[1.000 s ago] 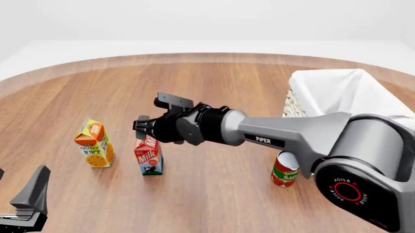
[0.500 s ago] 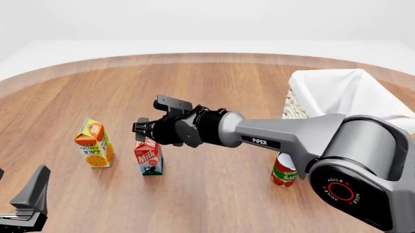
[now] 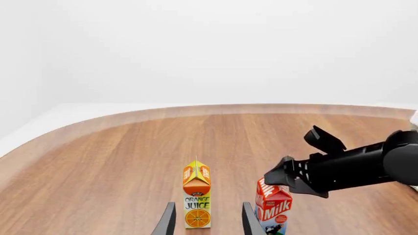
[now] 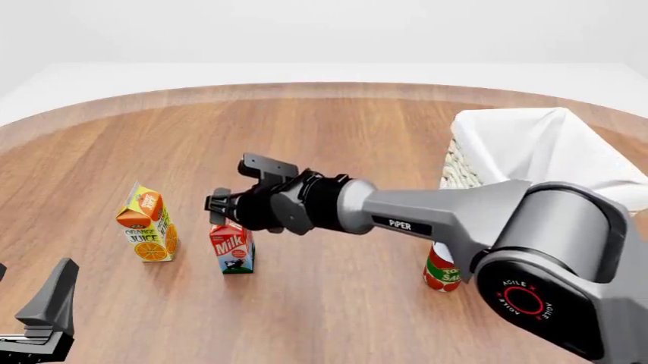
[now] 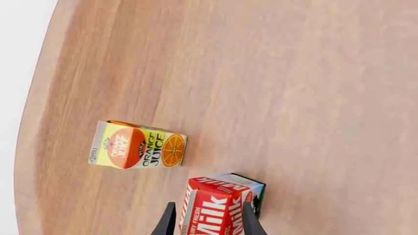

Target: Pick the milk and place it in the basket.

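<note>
Clearly, the right gripper [image 4: 228, 203] is poised directly over the milk [image 4: 232, 247], which stands upright on the wooden table [image 4: 335, 136] just beside the orange juice carton [image 4: 148, 223]. Its jaws are held apart, and in the right wrist view the two fingers [image 5: 168, 220] are seen on either side of the carton's red gabled top, so that a close of the jaws would catch it across its narrow faces; no squeeze is evident yet. The approach appears to be made from above because the juice carton stands close on one side, and a sideways entry could knock it. The basket [image 4: 476, 129] sits well apart at the far right of the table, with the tomato sauce can [image 4: 444, 268] standing in front of it and partly hidden behind the right arm; a lifted carton would therefore need to be carried over or around that can. The left gripper [image 3: 205, 220] is kept low at the near left edge, its fingers spread and empty, apparently parked out of the working arm's way.
</note>
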{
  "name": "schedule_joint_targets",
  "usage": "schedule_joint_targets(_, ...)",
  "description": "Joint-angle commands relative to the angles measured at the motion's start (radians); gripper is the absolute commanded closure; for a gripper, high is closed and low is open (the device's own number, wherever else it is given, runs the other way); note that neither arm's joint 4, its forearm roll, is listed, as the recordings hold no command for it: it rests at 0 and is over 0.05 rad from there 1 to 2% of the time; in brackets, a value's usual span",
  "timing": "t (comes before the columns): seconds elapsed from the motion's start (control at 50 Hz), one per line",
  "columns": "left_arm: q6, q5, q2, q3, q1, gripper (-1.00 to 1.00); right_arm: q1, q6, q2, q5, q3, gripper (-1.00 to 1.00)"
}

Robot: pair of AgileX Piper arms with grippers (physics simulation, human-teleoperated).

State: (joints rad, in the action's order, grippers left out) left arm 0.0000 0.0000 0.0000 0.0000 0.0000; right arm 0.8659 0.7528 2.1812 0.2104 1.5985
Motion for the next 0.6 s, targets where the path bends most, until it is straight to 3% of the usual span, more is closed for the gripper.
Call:
schedule_joint_targets(0.02, 0.0, 0.0, 0.0, 0.0, 0.0, -1.0, 0.002, 0.008, 0.005, -0.007, -0.003, -1.0)
schedule_joint_targets(0.6, 0.0, 0.0, 0.0, 0.0, 0.0, -1.0, 0.011, 0.018, 0.03, -0.014, 0.01, -1.0)
